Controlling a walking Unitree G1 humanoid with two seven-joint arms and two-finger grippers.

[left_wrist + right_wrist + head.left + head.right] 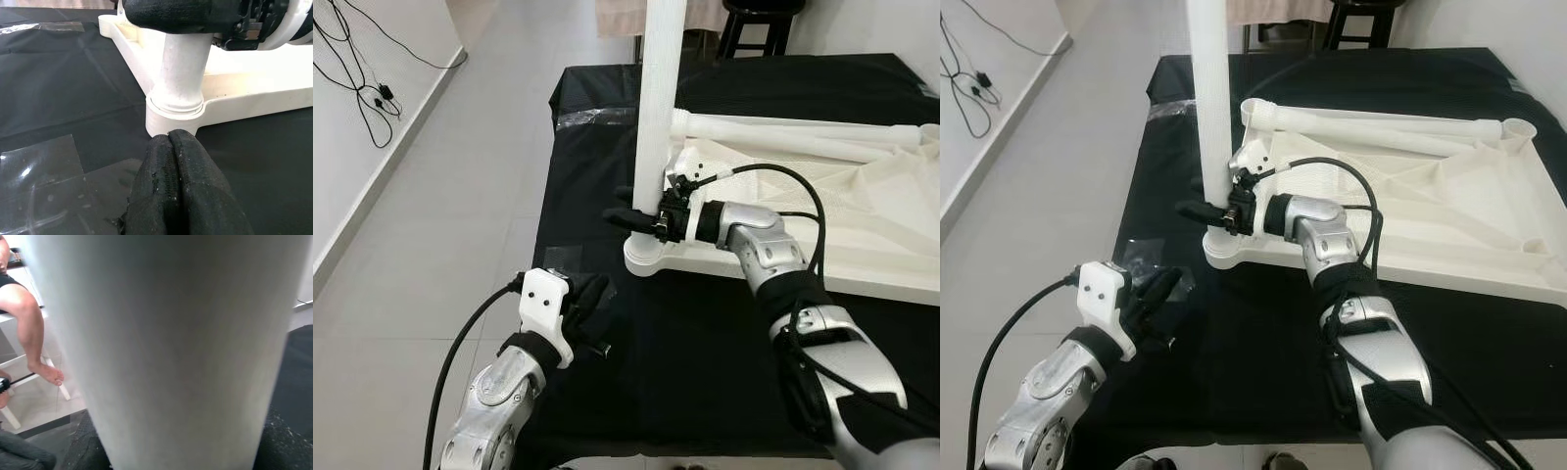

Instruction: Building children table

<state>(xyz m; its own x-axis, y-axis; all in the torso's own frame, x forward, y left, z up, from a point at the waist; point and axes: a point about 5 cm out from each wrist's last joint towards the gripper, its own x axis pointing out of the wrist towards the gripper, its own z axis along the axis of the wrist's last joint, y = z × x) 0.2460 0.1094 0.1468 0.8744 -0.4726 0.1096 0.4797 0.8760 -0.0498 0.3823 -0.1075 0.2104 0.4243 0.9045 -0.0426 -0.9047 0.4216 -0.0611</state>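
A white children's table top [862, 225] lies upside down on a black-covered table [705, 333]. A white table leg [658, 98] stands upright in its near-left corner socket [646, 257]. My right gripper [641, 217] is shut on this leg just above the socket, and the leg [166, 347] fills the right wrist view. A second white leg [803, 132] lies along the far edge of the top. My left gripper [592, 294] rests low over the black cloth in front of the corner. Its fingertips [171, 142] are pressed together with nothing between them and point at the leg base [181, 73].
Clear tape patches [592, 117] [563, 257] lie on the cloth. The table's left edge drops to grey floor with black cables [367, 88] by the wall. A dark stool [759, 24] stands behind the table. A person's bare leg [34, 342] is seen beyond the table.
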